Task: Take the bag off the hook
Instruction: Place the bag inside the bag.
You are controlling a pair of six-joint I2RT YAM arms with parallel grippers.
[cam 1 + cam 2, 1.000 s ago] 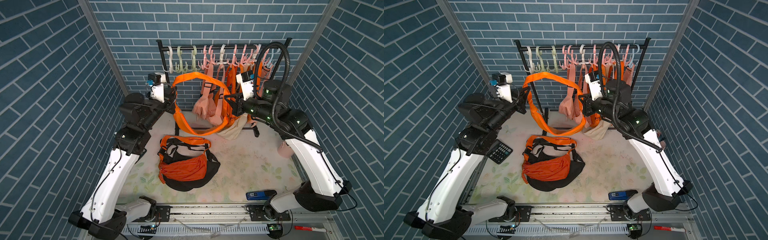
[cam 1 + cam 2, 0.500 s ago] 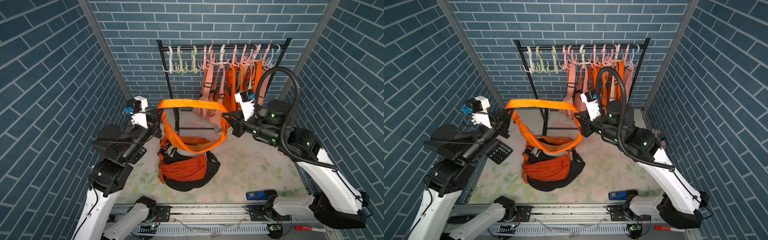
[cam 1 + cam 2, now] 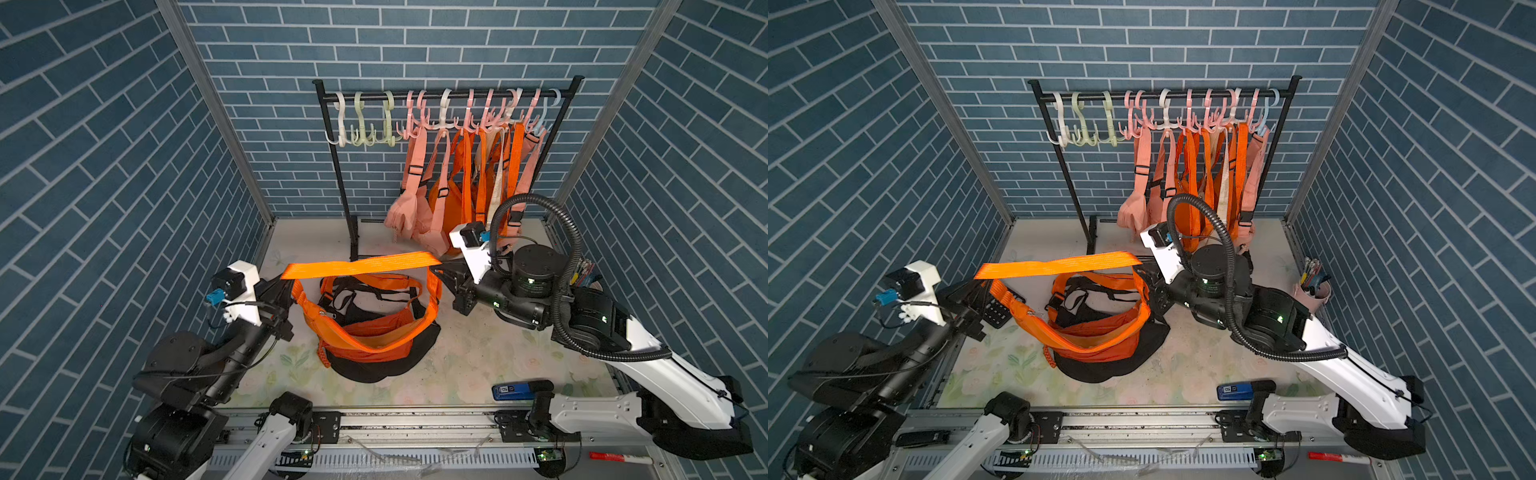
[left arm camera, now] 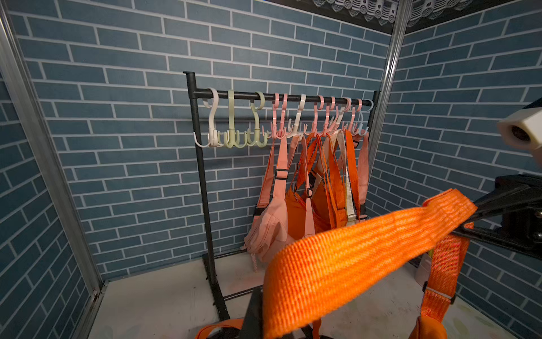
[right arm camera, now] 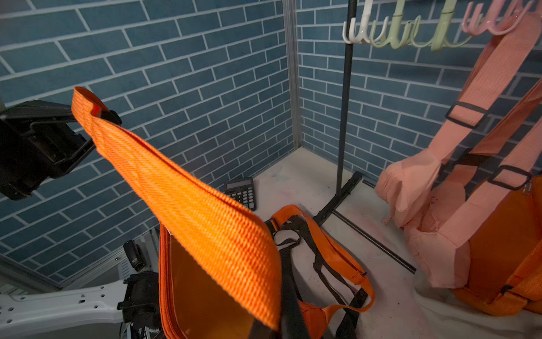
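A floral tabletop (image 3: 478, 357) carries a black-and-orange bag (image 3: 374, 372), which lies between the left end effector (image 3: 286, 286) and the right end effector (image 3: 436, 276) and lower than both. A calculator (image 3: 998, 309) lies just beneath the left one. A blue device (image 3: 513, 390) lies well back from the right, near its arm's base.

The strap (image 5: 187, 205) runs taut from the right claw (image 5: 286, 311), draped over its dark, closed fingers, out to the left claw (image 5: 107, 116), where it loops round the closed tip. The orange bag (image 5: 202, 296) hangs just under the right claw. Beyond it, a second bag (image 5: 337, 252) with black straps lies on the table (image 5: 296, 179). Farther ahead, a calculator (image 5: 241, 192) lies by the wall, near the rack (image 5: 346, 117). Off to one side, pink bags (image 5: 416, 187) hang from hooks (image 5: 410, 38).
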